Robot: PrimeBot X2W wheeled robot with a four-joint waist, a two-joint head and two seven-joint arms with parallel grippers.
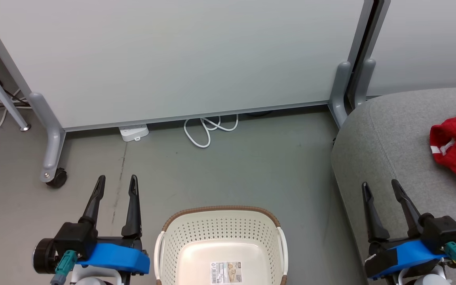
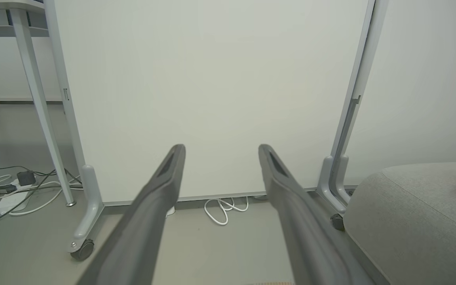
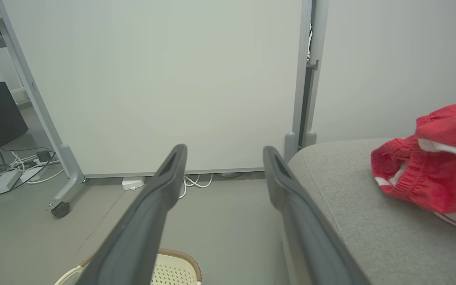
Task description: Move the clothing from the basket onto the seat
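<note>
The cream-white perforated plastic laundry basket with the brown woven-look rim (image 1: 220, 208) was seen standing on the grey floor, and a printed label sticker (image 1: 226, 272) was shown on its bare inside bottom. To the right of the basket, the large grey fabric-upholstered seat with rounded edges (image 1: 390, 158) was placed, near the basket but apart from it. The soft red clothing with white stripe trim (image 1: 455, 142) was found bunched on that seat, well to the right of the basket and beyond it. Just left of the basket, the left gripper (image 1: 117, 179) was held above the floor with its two long dark fingers spread wide and released. To the right of the basket, the right gripper (image 1: 380, 184) was held over the seat's near edge, likewise released, with the clothing untouched. Beyond the basket, a pale wheeled partition panel (image 1: 172, 59) was stood, and a coiled white cable (image 1: 208, 130) and a white power strip (image 1: 133, 132) were laid at its foot.
</note>
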